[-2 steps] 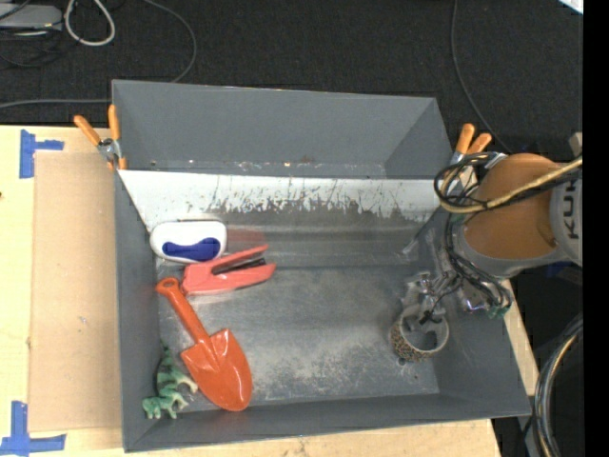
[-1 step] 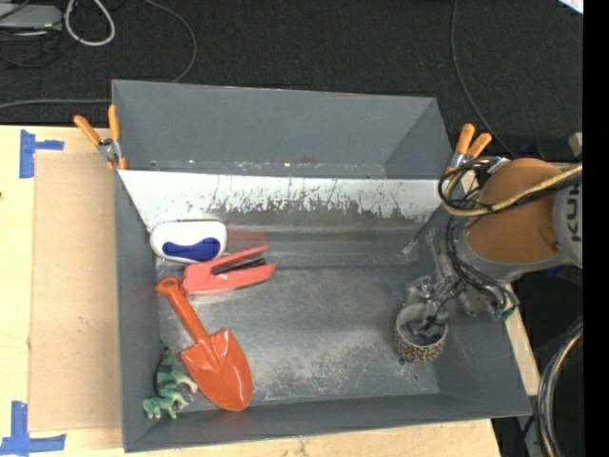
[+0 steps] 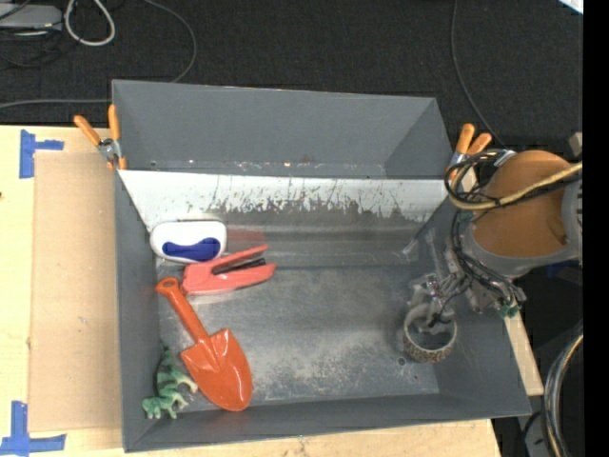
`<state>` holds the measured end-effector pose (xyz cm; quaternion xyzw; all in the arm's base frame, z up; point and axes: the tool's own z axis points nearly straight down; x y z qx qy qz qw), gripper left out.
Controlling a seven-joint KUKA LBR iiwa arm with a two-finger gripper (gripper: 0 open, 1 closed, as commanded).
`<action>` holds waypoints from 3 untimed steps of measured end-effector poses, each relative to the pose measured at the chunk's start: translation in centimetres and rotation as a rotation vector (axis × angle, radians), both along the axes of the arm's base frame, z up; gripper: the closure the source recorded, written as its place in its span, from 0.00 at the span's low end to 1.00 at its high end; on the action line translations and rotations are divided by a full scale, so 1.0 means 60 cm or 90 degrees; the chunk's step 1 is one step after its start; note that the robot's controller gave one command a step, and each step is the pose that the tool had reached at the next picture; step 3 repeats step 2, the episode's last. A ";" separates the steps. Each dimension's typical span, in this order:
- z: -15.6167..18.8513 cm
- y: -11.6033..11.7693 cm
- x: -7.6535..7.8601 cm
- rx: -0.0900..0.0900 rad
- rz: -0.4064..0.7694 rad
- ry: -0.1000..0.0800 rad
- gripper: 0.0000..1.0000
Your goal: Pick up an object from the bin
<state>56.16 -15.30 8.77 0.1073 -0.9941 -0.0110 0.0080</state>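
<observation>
Tool [image 3: 436, 318] low at right of bin [image 3: 324, 312], brown ring [image 3: 423, 352] directly beneath it, grip state unclear.

The bin [image 3: 285, 131] is grey sheet metal, matt; its floor is worn, speckled with pale scuffs; its back wall carries dark vertical scratches under a brighter, bare-looking band; the toy shovel [image 3: 214, 360] is orange plastic, smooth with a mild sheen; the pink stapler-like thing [image 3: 228, 272] is smooth plastic with a black matt strip; the white-and-blue rounded thing [image 3: 187, 239] is glossy plastic; the green dinosaur [image 3: 169, 388] looks knobbly and matt, plastic or rubber; the brownish ring [image 3: 428, 339] looks like a dull tape roll; the gripper [image 3: 436, 314] is dull grey metal; the wrist cover [image 3: 519, 212] is smooth orange, softly shiny.
</observation>
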 end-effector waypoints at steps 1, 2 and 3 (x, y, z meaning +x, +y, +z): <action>0.045 0.052 -0.097 0.003 0.094 0.000 1.00; 0.211 0.004 0.007 -0.001 0.014 -0.008 1.00; 0.211 0.004 0.007 -0.001 0.014 -0.008 1.00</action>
